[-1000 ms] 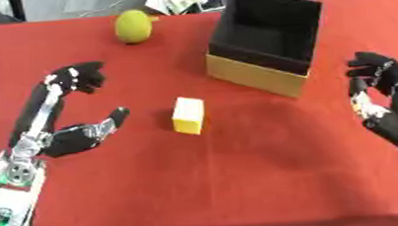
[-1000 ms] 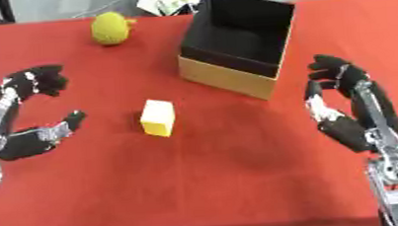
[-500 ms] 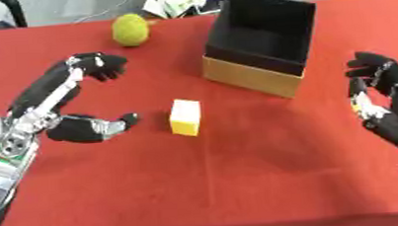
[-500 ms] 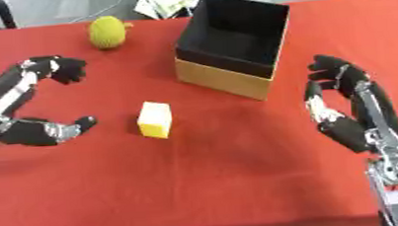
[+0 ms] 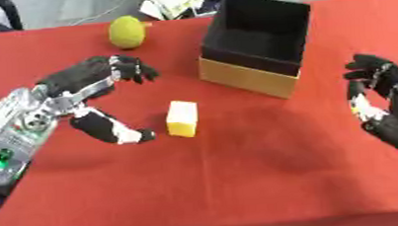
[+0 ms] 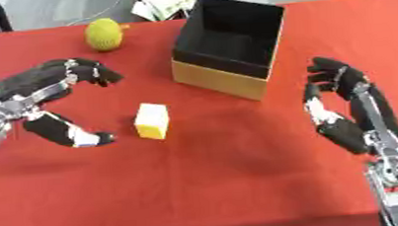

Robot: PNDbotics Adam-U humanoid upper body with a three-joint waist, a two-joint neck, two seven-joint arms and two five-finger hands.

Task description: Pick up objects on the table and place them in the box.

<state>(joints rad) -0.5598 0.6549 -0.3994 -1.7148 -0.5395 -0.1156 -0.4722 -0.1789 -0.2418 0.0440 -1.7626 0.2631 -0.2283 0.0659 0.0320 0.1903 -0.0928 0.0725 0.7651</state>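
- Left robot hand (image 5: 85, 99) spread wide, thumb low — just left of the yellow block (image 5: 182, 118), not touching.
- Right robot hand (image 6: 345, 106) open, holding nothing, right of the box (image 5: 254, 45).
- Green fruit (image 5: 127, 32) far on the red counter (image 5: 241, 181).

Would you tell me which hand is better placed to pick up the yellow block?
The left hand. It is open right beside the yellow block, thumb and fingers spread toward it. The right hand sits far off, past the box.
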